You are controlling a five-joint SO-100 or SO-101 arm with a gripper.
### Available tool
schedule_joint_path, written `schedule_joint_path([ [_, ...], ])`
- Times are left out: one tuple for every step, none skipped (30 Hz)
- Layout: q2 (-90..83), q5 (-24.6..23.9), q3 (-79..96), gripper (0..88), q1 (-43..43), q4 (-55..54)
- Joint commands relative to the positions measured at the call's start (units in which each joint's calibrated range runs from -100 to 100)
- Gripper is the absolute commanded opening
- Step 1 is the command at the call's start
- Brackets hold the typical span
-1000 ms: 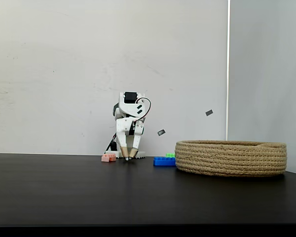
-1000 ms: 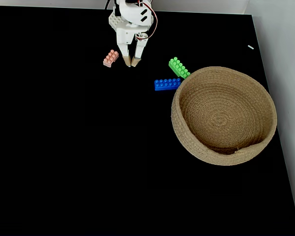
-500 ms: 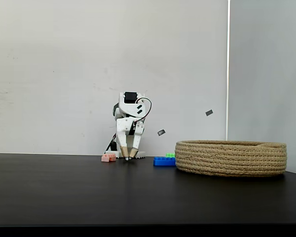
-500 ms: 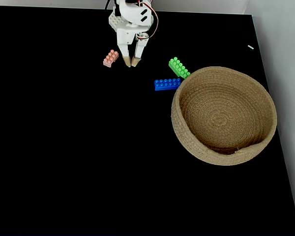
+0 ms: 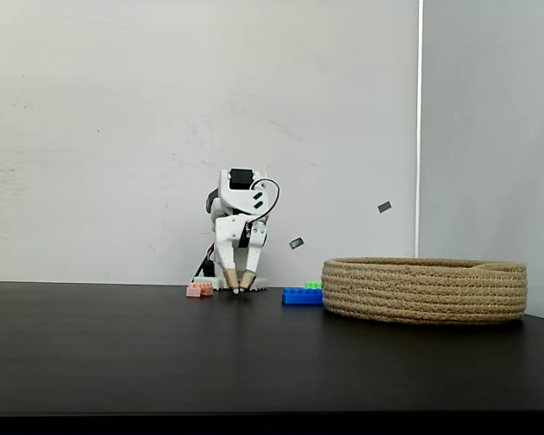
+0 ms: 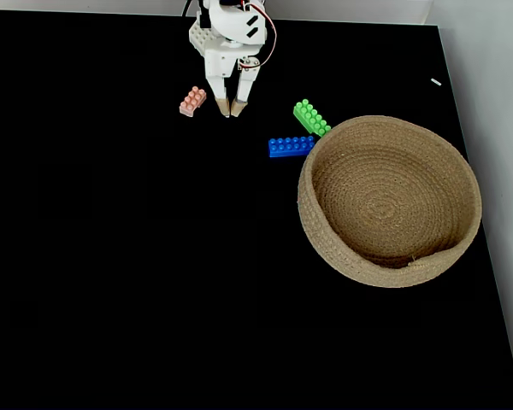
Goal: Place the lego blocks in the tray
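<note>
The pale pink lego block (image 6: 192, 101) (image 5: 199, 289) lies on the black table just left of my gripper (image 6: 227, 108) (image 5: 238, 289). My white gripper points down at the table, closed, with nothing between its tan-tipped fingers. The blue block (image 6: 291, 146) (image 5: 302, 295) and the green block (image 6: 311, 118) (image 5: 314, 285) lie side by side against the left rim of the tray (image 6: 390, 202) (image 5: 425, 289), a wide coiled rope basket with nothing inside it.
The black table (image 6: 137, 273) has free room left and in front of the arm. A white wall (image 5: 163, 118) stands behind the arm base. The table's right edge runs close past the tray.
The gripper has shifted very slightly; its fingers stay closed. The blocks and the tray have not moved.
</note>
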Motion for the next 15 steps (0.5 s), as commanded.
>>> schedule_joint_path([
  [11.6, 4.0, -14.3, 0.0, -1.6, 0.9],
  [15.0, 5.4, -18.2, 0.9, -2.2, 1.7],
  [18.2, 5.9, -22.0, 5.5, -3.1, 2.1],
  [21.3, 5.6, -25.3, 10.7, -4.4, 2.6],
  [24.3, 5.4, -28.6, 15.9, -5.6, 3.3],
  [27.1, 5.4, -31.5, 22.0, -6.7, 4.2],
  [29.2, 5.4, -34.1, 28.0, -7.7, 4.7],
  [31.5, 5.4, -36.6, 30.1, -8.6, 5.3],
  [33.4, 5.4, -38.5, 31.8, -9.4, 5.4],
  [35.1, 5.2, -40.0, 33.0, -10.2, 5.4],
  [36.8, 5.1, -41.3, 35.1, -10.9, 5.4],
  [38.4, 4.7, -42.4, 36.5, -11.7, 5.4],
  [40.2, 4.2, -43.3, 37.6, -12.5, 5.4],
  [42.3, 3.8, -44.2, 38.4, -13.3, 5.4],
  [44.1, 3.4, -44.9, 38.9, -14.2, 5.4],
])
